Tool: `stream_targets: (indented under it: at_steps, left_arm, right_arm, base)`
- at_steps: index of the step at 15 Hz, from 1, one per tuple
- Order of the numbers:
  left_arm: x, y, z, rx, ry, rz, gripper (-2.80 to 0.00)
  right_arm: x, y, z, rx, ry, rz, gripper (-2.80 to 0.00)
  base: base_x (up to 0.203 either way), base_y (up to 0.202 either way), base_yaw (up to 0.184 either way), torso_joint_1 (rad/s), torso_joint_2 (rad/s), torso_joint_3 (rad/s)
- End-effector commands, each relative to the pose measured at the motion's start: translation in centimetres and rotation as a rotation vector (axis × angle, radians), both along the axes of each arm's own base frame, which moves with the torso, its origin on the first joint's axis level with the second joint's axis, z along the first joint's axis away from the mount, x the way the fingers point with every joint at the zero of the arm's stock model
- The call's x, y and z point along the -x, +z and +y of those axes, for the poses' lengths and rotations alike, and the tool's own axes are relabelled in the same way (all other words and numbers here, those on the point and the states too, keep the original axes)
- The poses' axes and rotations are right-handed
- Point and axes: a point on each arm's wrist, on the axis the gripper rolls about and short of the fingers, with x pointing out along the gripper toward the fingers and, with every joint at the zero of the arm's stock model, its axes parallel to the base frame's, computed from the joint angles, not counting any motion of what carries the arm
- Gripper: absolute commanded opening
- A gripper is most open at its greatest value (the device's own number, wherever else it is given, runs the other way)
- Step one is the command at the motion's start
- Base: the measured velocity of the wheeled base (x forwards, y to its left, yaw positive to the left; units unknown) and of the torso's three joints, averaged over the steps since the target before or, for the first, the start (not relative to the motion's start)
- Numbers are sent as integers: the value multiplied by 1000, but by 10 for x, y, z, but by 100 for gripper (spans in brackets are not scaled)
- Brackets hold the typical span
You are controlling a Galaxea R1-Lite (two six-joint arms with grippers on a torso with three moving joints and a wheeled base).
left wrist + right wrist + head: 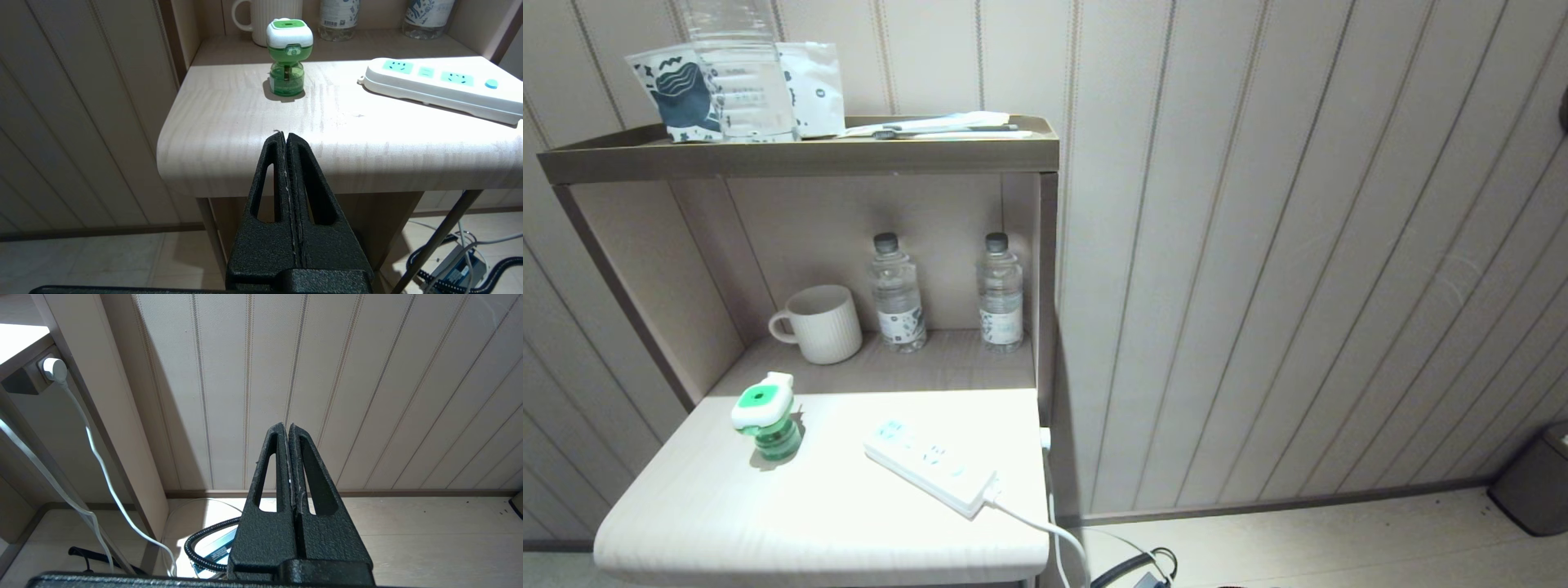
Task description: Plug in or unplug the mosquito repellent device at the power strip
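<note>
The mosquito repellent device (764, 416) stands upright at the left of the pale surface (727, 506), its prongs hidden. The power strip (929, 465) lies well apart to its right, unplugged into, cord running off the near right edge. Neither arm shows from the head. The left pincer (286, 136) hangs pressed closed, empty, near the surface's front edge; the right pincer (284, 426), likewise closed, faces the wall.

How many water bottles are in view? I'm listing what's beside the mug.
3: two small capped bottles stand in the shelf recess right of the mug; one larger bottle stands on the top shelf, its top cut off.
</note>
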Motion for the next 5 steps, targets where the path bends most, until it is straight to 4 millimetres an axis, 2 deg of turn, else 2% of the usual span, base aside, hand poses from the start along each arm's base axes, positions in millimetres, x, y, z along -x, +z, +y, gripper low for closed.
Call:
stream_targets:
  at_steps: [1, 5]
  left_arm:
    - [0, 0, 0, 0, 0, 2, -280]
    - [0, 0, 0, 0, 0, 2, -280]
  right_arm:
    - [0, 0, 0, 0, 2, 6, -280]
    - [0, 1, 0, -2, 1, 1, -280]
  base:
    - [0, 0, 0, 0, 0, 0]
    - [0, 0, 0, 0, 0, 0]
